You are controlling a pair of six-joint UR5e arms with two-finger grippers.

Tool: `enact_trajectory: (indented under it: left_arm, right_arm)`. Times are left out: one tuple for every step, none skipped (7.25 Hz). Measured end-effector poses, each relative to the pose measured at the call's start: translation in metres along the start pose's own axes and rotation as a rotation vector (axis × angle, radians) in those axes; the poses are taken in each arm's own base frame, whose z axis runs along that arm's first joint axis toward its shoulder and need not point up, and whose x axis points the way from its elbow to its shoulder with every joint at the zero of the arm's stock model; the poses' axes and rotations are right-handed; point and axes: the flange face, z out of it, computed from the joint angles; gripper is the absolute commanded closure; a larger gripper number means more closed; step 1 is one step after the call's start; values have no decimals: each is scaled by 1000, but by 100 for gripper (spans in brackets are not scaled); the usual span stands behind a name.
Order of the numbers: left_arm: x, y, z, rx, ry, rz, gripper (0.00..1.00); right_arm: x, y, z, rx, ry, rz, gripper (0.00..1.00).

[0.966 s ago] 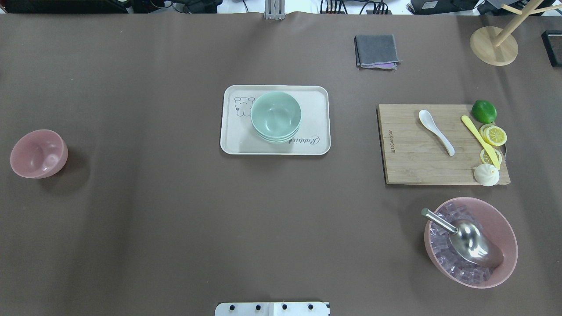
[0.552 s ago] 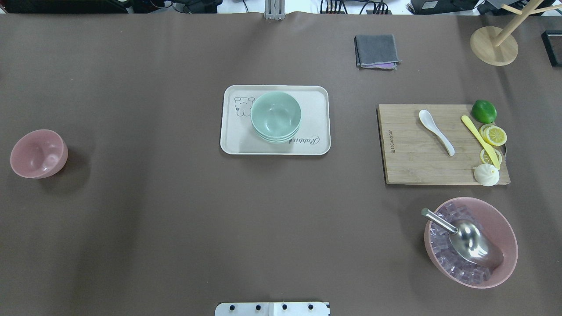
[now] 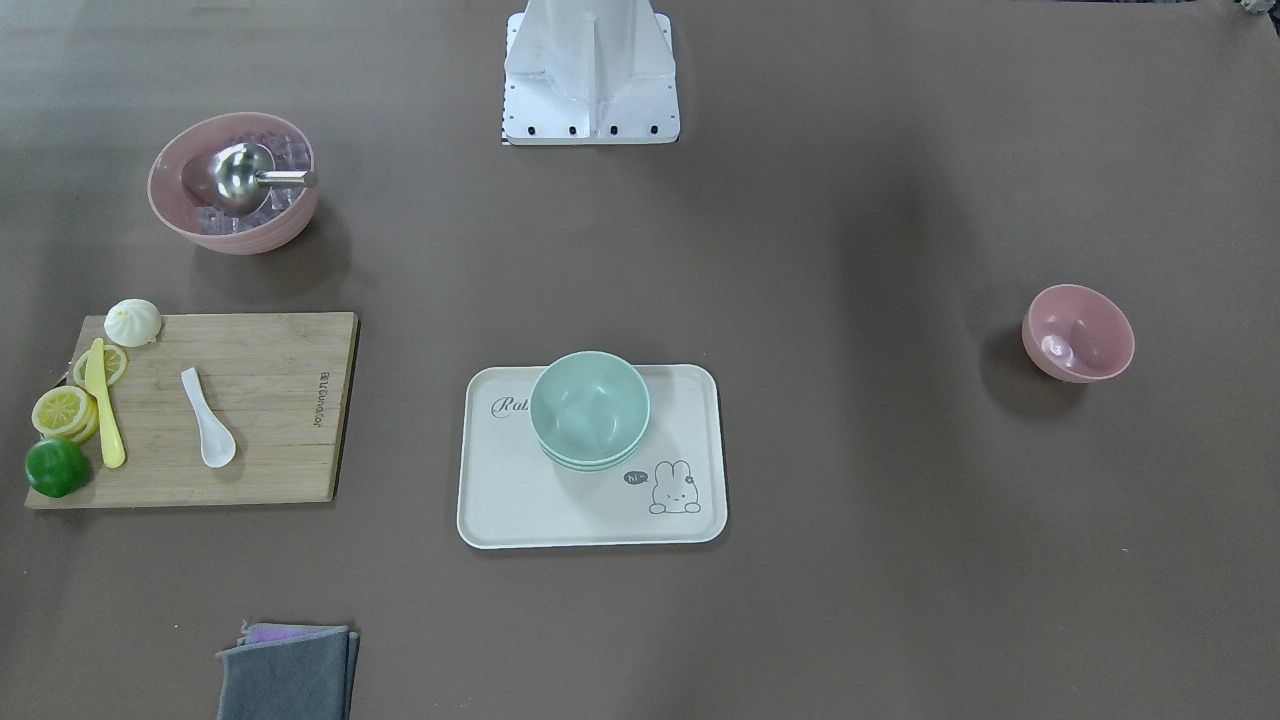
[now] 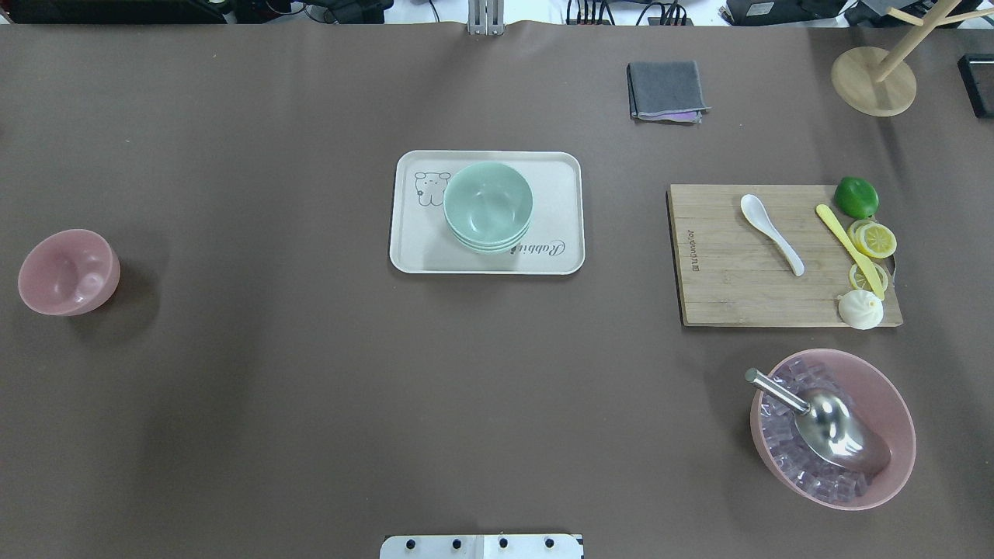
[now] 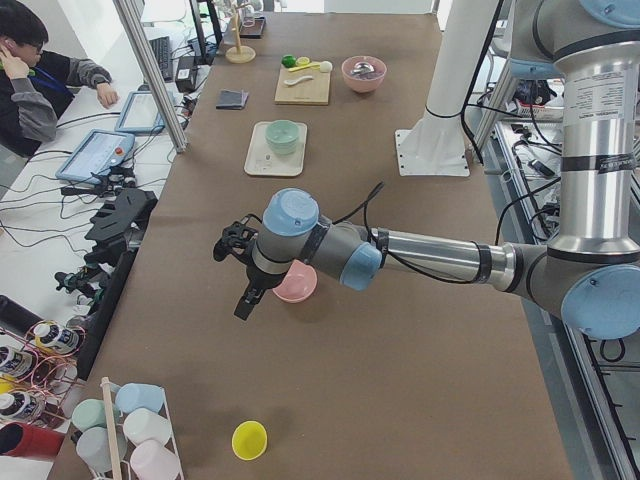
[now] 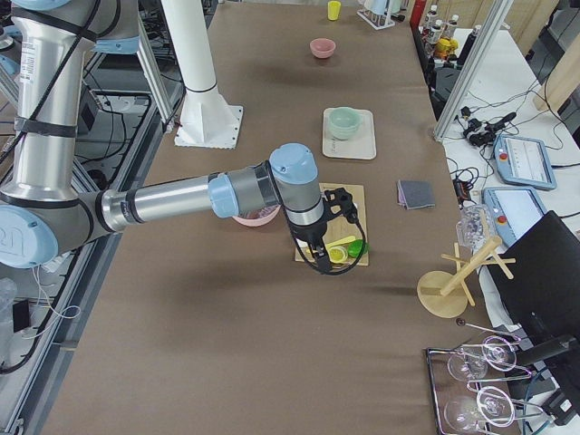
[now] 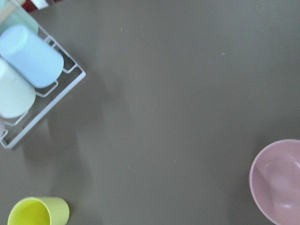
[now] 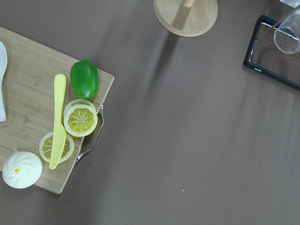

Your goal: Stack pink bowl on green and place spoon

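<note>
1. Overhead exterior view, far left: one small pink bowl [image 4: 68, 272], upright on the brown table [image 4: 272, 388]. In the exterior left view, partly hidden behind the left arm; lower than the left pincer [image 5: 232, 244], near it, not touching. Cut off at the lower right corner of the left wrist view.
2. Left pincer: shown in that side view only, small and dark. Fingers wide apart.
3. Centre: one cream tray [image 4: 559, 167] bearing one green stack [image 4: 488, 198]. Three rims countable, the lower two mostly covered by the top bowl. Well apart from both pincers, between them along the table.
4. One folded grey cloth [image 4: 666, 87], with a purple edge peeping from beneath.
5. One wooden board [image 4: 722, 295] with one white spoon [image 4: 769, 233] lying flat on it. Hidden behind the right arm in the exterior right view; only a sliver at the left edge of the right wrist view. Below the right pincer [image 6: 343, 208], off to one side, apart.
6. Right pincer: side view only. Fingers wide apart.
7. Board's right end: one lime [image 4: 856, 196], one yellow knife [image 4: 846, 248], one bun [image 4: 860, 309], two lemon slices [image 4: 874, 239] plainly seen, more perhaps stacked beneath.
8. One large pink bowl [image 4: 901, 419] holding one metal scoop [image 4: 835, 435]; clear cubes too blurred to count.
</note>
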Motion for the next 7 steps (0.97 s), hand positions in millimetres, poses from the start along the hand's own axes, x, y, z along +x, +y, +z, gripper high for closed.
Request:
enact_trajectory:
  left_arm:
    - [-3,-3,4,10,1,10,2]
    - [-6,-6,8,22,1,12,2]
    - [-4,-11,13,31,2,-3,2]
    - [2,-16,33,8,17,-33,2]
    - [6,-14,65,-40,37,-57,2]
    - [6,-11,95,-78,52,-78,2]
    - [16,-9,121,-98,72,-110,2]
  right_arm:
    - [1,2,1,4,-3,-5,0]
    - [0,2,4,7,-9,-3,0]
    - [-6,-3,10,5,-26,15,0]
    - [-26,-17,24,-9,-56,63,0]
    - [-53,-33,41,-26,-71,122,0]
    - [-81,-45,61,-38,-64,173,0]
    - [-104,-51,76,-42,-55,214,0]
